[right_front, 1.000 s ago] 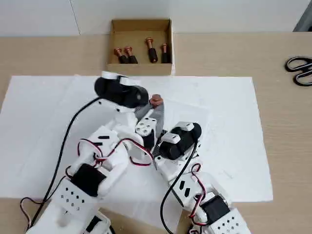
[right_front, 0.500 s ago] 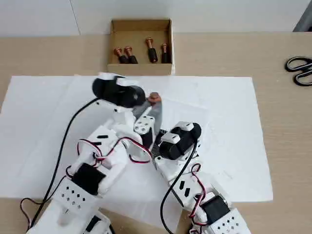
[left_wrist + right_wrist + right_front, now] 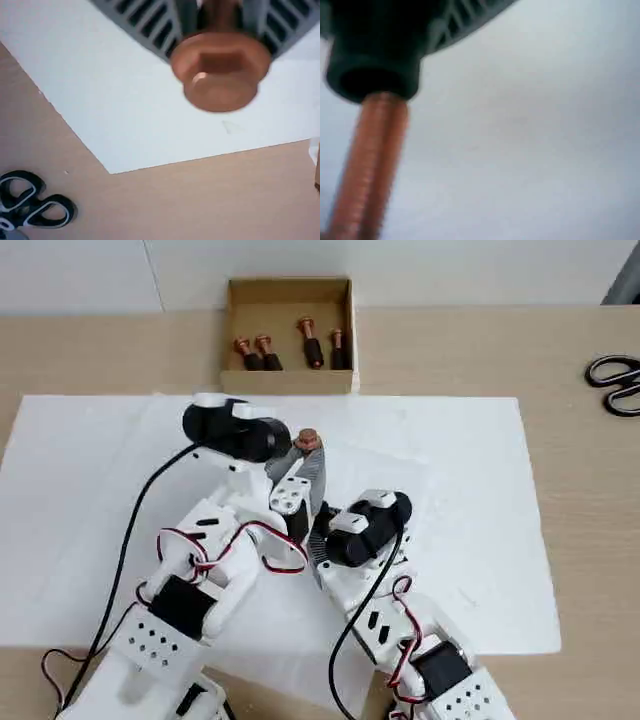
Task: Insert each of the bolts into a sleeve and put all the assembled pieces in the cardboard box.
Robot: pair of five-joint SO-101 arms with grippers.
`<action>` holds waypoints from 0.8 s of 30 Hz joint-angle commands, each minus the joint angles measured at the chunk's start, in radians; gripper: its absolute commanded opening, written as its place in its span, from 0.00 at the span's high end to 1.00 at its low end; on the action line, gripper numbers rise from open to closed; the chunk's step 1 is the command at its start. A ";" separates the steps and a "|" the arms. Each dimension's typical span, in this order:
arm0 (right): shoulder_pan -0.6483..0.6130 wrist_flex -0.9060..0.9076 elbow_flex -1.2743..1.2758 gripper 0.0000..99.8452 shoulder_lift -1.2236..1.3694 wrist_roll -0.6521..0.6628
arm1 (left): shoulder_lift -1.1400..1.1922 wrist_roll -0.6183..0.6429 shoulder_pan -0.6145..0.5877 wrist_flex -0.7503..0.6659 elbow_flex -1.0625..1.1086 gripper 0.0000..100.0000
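Observation:
My left gripper is shut on a copper bolt just under its head, above the white paper. In the left wrist view the bolt head sits between the grey fingers. My right gripper lies close below it, partly hidden under the left arm. It is shut on a black sleeve. The bolt's threaded shaft enters the sleeve's open end. The cardboard box stands at the back and holds several assembled pieces.
Black scissors lie on the bare table at the far right, also in the left wrist view. The white paper covers the middle of the wooden table. Both arms crowd the paper's front centre.
The left gripper with the bolt has shifted a little to the left and toward the box. The right arm has stayed nearly still.

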 commanded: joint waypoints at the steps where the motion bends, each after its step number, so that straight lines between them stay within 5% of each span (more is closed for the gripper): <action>1: -0.004 0.002 -0.012 1.00 -0.022 -0.003 | -0.018 0.008 0.002 -0.032 -0.001 1.00; 19: -0.002 0.002 -0.014 1.00 -0.022 -0.003 | -0.018 0.051 0.038 0.074 0.002 1.00; 24: -0.001 0.002 -0.014 1.00 -0.022 -0.003 | -0.021 0.054 0.040 0.199 -0.005 1.00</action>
